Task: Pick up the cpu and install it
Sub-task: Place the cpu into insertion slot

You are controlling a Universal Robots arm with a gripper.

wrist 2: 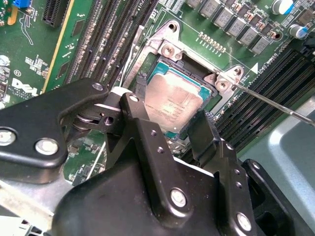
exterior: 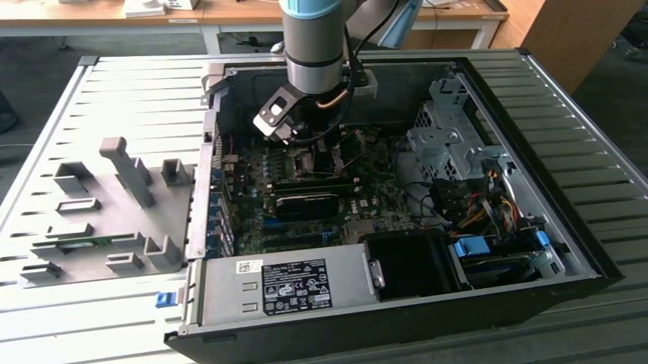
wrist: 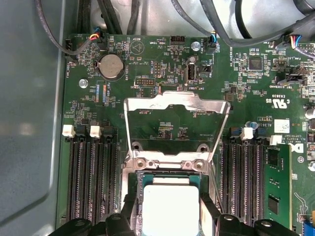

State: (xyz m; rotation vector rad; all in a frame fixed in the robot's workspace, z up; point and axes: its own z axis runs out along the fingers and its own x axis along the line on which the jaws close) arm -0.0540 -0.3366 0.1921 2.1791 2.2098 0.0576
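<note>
Plainly, both wrist views show the cpu [wrist 2: 172, 101] in its socket [wrist 2: 165, 49].

You have the cpu [wrist: 170, 206] topped in pale, matt metal; the load plate [wrist: 177, 104] is bright bare metal, smooth and reflective; your gripper [wrist 2: 166, 115] is matt black with shiny screw heads; the fixture blocks [exterior: 127, 171] look grey matt plastic; the motherboard [wrist: 83, 105] is smooth green laminate.

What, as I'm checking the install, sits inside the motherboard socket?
The cpu lies in the socket, metal top up, load plate hinged open. The contacts beneath are covered by it, and the tool hides one edge.
</note>
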